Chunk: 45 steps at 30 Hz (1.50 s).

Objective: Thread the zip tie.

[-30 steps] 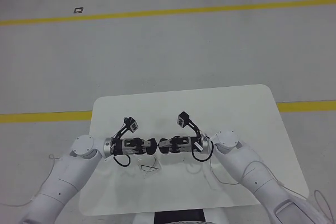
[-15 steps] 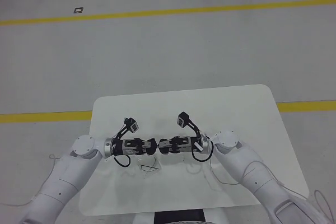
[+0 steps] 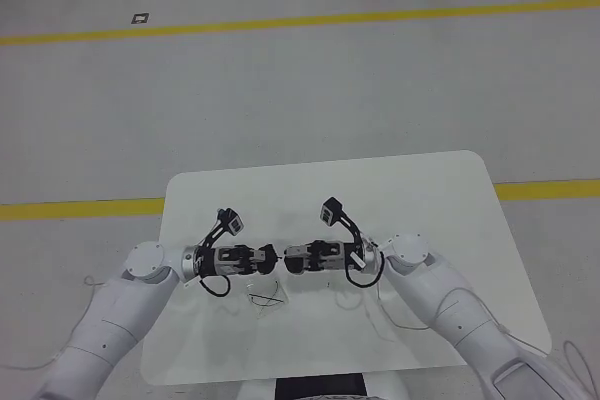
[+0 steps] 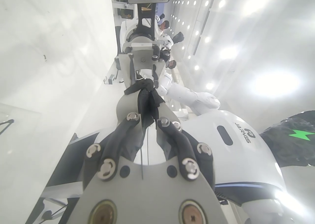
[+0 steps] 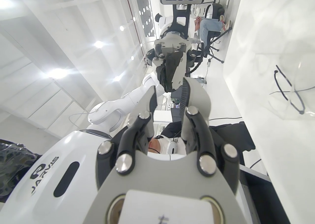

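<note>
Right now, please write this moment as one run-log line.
left claw: shut on thin black plastic zip tie | right claw: open, tip to tip with left claw | place: above white table

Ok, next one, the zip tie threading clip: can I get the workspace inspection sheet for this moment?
Surface: white table with rounded corners.
Job's things: thin black zip tie pinched in the left end effector, its tail running back toward the wrist.
Clutter: spare zip ties, black, lying in a clear plastic bag on the table below the arms.
End effectors: left shut on the zip tie; right end effector open, tip to tip with the left above the table.
Cables: black cable loops at both wrists.
Surroundings: grey floor with yellow lines.
</note>
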Each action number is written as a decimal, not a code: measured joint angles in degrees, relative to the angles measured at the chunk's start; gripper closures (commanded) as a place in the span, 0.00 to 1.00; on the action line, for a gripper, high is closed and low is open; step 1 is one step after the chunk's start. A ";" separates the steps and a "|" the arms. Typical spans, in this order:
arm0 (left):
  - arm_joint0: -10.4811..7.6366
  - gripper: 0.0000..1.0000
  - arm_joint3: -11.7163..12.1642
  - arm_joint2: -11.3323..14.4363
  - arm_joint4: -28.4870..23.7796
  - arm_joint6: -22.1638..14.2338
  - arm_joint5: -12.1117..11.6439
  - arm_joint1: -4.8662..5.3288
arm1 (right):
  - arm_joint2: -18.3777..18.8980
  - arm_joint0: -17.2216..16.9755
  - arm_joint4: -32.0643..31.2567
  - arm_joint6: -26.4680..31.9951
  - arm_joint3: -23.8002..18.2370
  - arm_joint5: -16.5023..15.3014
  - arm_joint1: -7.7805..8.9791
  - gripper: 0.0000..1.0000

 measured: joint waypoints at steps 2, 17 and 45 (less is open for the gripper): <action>0.24 1.00 -0.19 -0.37 0.02 -0.15 -0.15 0.13 | 0.62 -0.40 0.10 -0.27 -0.04 -0.31 0.20 0.00; 0.99 1.00 -0.46 -2.06 -0.77 -1.00 -1.65 0.54 | 2.57 -2.00 1.26 -1.30 -0.34 -1.83 0.74 0.00; 7.04 1.00 0.38 -16.83 -5.41 -5.83 -1.65 1.77 | 2.46 -2.03 0.90 -1.65 -0.66 -1.66 0.75 0.00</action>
